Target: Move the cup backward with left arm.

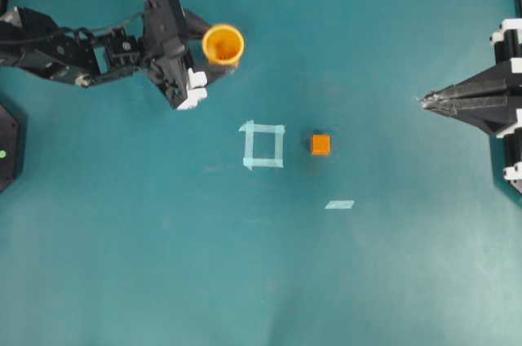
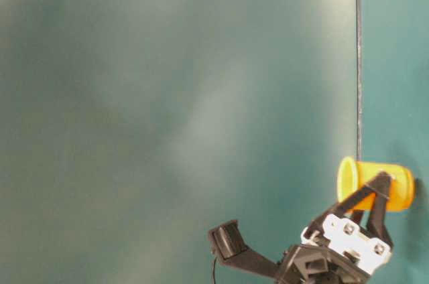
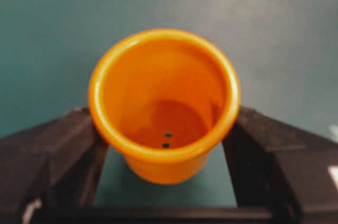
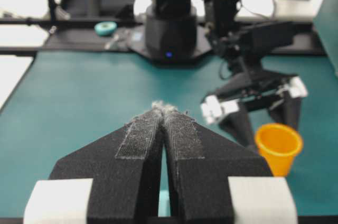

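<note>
Cup: small, round, yellow-orange plastic, lighter rim, darker orange inside. Stands upright on the teal table, mouth up, in the upper left part of the overhead view, well apart from the tape square. From the left wrist camera the cup fills the middle of the frame; two small dark dots show on its inner floor. In the table-level view the cup appears at the lower right. In the right wrist view the cup sits at the right, just in front of the left arm.

Left gripper: jaws spread wide, one finger on each side of the cup, the cup between them. In the left wrist view both black fingers sit right against the cup's sides; whether they press it cannot be told. Left arm: black, jointed, cabled, entering from the left edge.

Right gripper: at the right edge of the overhead view, pointing left, jaws closed tip to tip with nothing between them. The right wrist view shows its padded fingers pressed together.

Cube: small, orange, near the table's middle, just right of the tape square.

Tape square: pale outline on the table.

Tape strip: short, pale, below and right of the cube
</note>
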